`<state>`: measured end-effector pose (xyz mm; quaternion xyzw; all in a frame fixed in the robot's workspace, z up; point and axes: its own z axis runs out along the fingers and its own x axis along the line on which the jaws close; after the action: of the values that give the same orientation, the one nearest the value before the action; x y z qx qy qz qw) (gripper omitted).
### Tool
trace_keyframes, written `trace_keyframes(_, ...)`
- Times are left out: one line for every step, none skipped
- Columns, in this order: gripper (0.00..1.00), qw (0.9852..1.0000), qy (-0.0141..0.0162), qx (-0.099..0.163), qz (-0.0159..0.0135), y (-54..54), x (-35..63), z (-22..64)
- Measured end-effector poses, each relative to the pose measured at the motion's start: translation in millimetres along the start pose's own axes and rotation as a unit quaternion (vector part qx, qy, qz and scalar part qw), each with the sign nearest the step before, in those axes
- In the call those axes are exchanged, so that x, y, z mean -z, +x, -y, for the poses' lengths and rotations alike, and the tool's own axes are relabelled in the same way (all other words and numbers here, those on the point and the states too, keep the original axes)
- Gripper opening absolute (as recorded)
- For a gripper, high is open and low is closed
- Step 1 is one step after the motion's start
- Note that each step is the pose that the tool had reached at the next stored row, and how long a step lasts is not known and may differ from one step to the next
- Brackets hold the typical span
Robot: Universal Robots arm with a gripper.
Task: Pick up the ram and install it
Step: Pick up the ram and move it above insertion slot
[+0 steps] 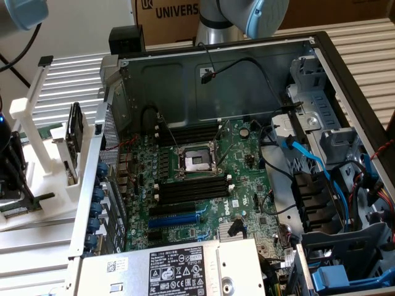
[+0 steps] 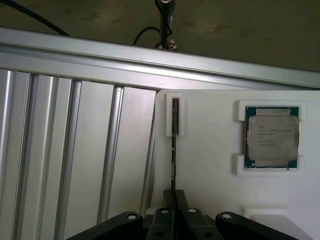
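The ram (image 2: 173, 150) stands on edge in a slot of the white holder (image 2: 210, 165), so I see it as a thin dark line. My gripper (image 2: 173, 199) sits over its near end with the fingers pressed together on the stick's two faces. In the exterior view the gripper (image 1: 13, 179) is low at the far left, over the white holder (image 1: 46, 185) outside the computer case. The long black motherboard slots (image 1: 192, 188) lie inside the open case, beside the processor socket (image 1: 194, 160).
A square silver processor chip (image 2: 272, 137) rests in its own pocket of the holder. A dark flat part (image 1: 74, 132) stands upright on the holder near the case wall (image 1: 92, 185). Cables, drive bays and the power supply (image 1: 179, 268) crowd the case.
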<state>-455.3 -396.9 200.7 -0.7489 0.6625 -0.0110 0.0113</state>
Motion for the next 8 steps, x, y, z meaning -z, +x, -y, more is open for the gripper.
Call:
trace_keyframes(0.12,1.0000,0.0000,0.000,0.0000,0.0,0.0,0.0)
trace_keyframes(0.12,1.0000,0.0000,0.000,0.0000,0.0,0.0,0.0)
trace_keyframes(0.12,1.0000,0.0000,0.000,0.0000,0.0,0.0,0.0)
trace_keyframes(0.12,1.0000,0.0000,0.000,0.0000,0.0,0.0,0.0)
trace_keyframes(0.12,1.0000,0.0000,0.000,0.0000,0.0,0.0,0.0)
trace_keyframes(0.12,1.0000,0.0001,0.000,0.0001,0.0,-0.1,0.0)
trace_keyframes(0.12,1.0000,0.0001,0.000,0.0002,0.0,0.0,0.0)
trace_keyframes(0.12,1.0000,0.0001,0.000,0.0004,0.2,0.0,-0.1)
